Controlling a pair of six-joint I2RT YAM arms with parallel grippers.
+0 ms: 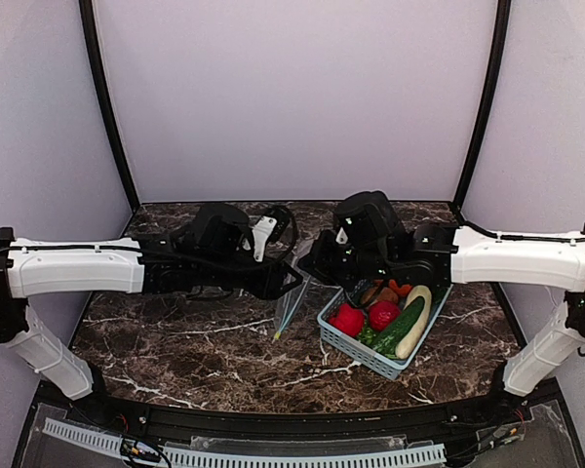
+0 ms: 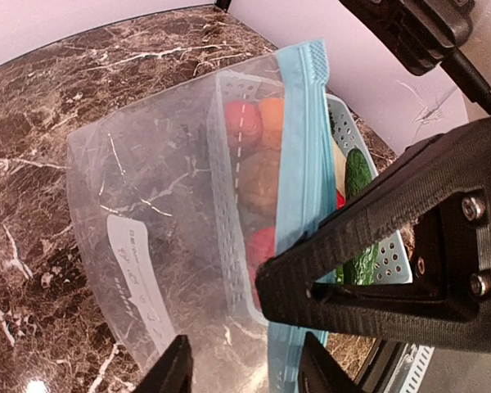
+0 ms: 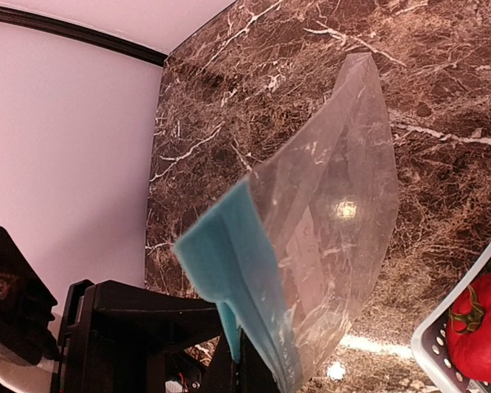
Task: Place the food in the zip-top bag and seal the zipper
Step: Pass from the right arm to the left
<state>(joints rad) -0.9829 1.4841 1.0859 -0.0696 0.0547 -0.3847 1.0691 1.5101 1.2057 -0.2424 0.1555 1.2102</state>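
The clear zip-top bag (image 1: 291, 310) hangs over the table between my two grippers. Its light blue zipper (image 2: 299, 139) runs along the mouth, and a white label (image 2: 139, 278) shows on its side. My right gripper (image 3: 247, 370) is shut on the zipper (image 3: 221, 254) at one end. My left gripper (image 2: 245, 354) is open, one finger on each side of the bag's mouth edge. The food lies in a light blue basket (image 1: 356, 349): a red pepper (image 1: 348, 319), a tomato (image 1: 383, 314), a green cucumber (image 1: 400, 330) and a cream-white squash (image 1: 414, 322).
The basket stands right of centre on the brown marble table (image 1: 195, 341), just under the right arm (image 1: 507, 255). Pale walls close the back and both sides. The left arm (image 1: 78, 268) reaches in from the left.
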